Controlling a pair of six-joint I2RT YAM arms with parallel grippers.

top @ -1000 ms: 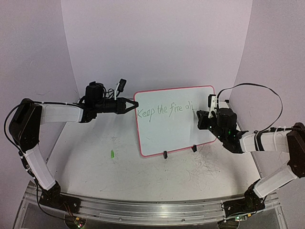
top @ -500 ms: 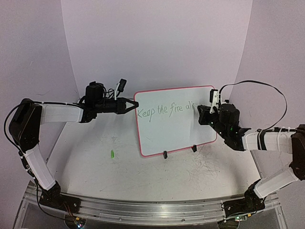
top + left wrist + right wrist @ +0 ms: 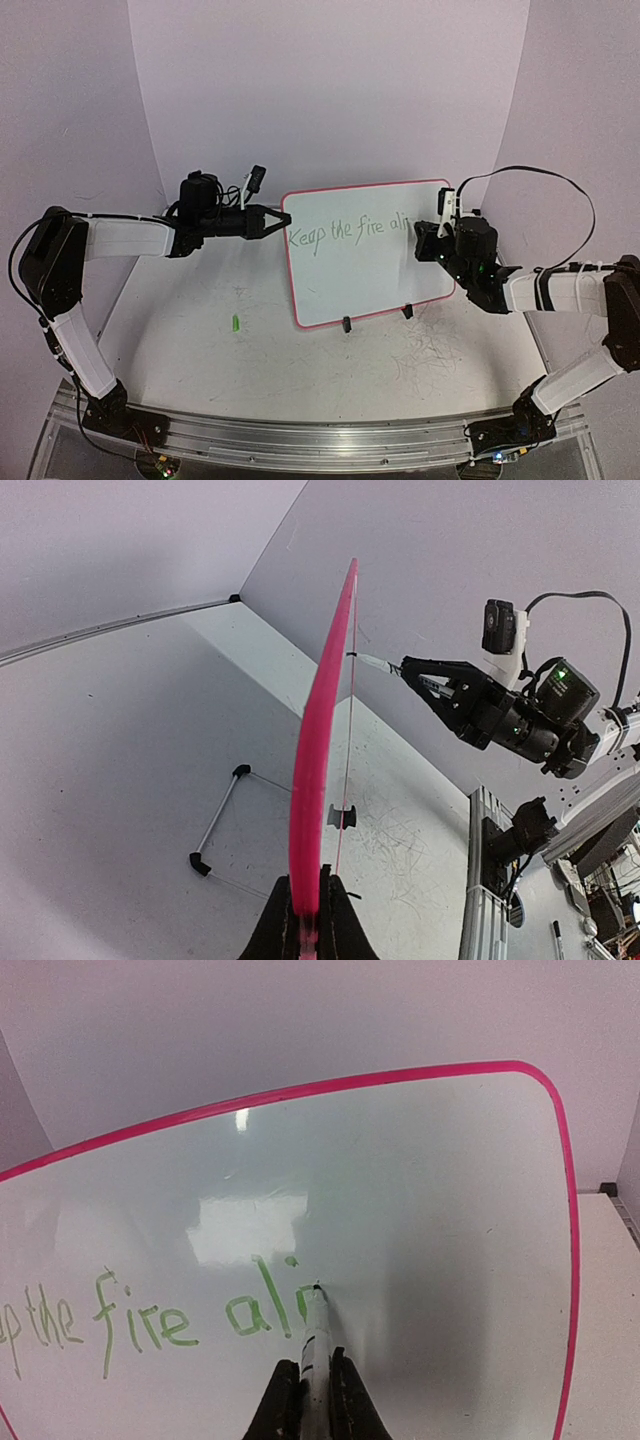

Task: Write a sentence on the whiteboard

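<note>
The whiteboard point(image 3: 370, 260) stands upright on two black clip feet, white with a pink rim. My left gripper point(image 3: 279, 222) is shut on its left edge; in the left wrist view the pink rim point(image 3: 320, 720) runs edge-on out of the gripper point(image 3: 308, 905). Green writing, the sentence point(image 3: 345, 232), reads "Keep the fire ali". My right gripper point(image 3: 316, 1380) is shut on a white marker point(image 3: 315, 1335) whose tip touches the board just right of the "i" point(image 3: 298, 1300). From above, the right gripper point(image 3: 428, 243) is at the board's right part.
A small green marker cap point(image 3: 235, 323) lies on the table left of the board. A wire stand point(image 3: 225, 815) with black ends sits behind the board. The table in front of the board bears scribble marks point(image 3: 430, 350). Curved white walls surround the table.
The right gripper with the marker rose slightly at the end of the text line; the "i" was already there. The left arm and board stayed still.
</note>
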